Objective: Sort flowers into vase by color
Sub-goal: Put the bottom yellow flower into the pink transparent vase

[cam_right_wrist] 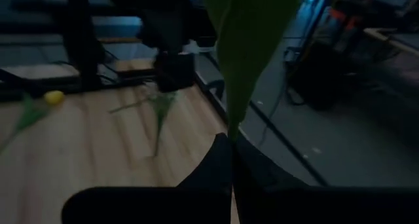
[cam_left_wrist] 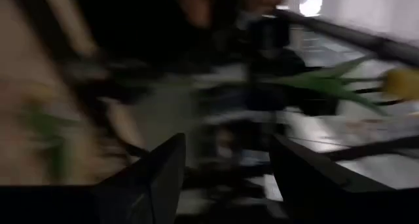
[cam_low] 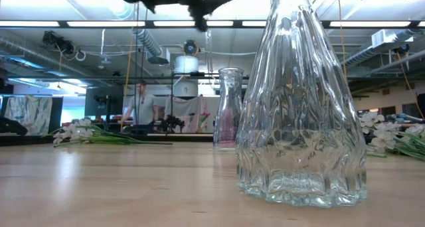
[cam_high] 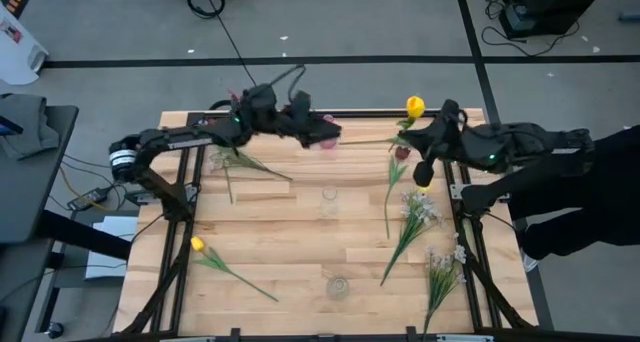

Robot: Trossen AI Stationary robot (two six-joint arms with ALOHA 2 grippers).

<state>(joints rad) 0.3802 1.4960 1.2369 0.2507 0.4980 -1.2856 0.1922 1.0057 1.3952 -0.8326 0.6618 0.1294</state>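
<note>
the right tool (cam_high: 424, 172), at the bench's (cam_high: 280, 252) far right, is clamped on the green stem of a yellow tulip (cam_high: 414, 107); the left tool (cam_high: 325, 134), far centre, gapes empty; next, carrying it to a clear glass vase (cam_high: 329, 201) mid-bench.

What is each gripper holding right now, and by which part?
The right gripper is shut on the yellow tulip, pinching its green stem. The left gripper is open near the table's far edge, holding nothing.
</note>
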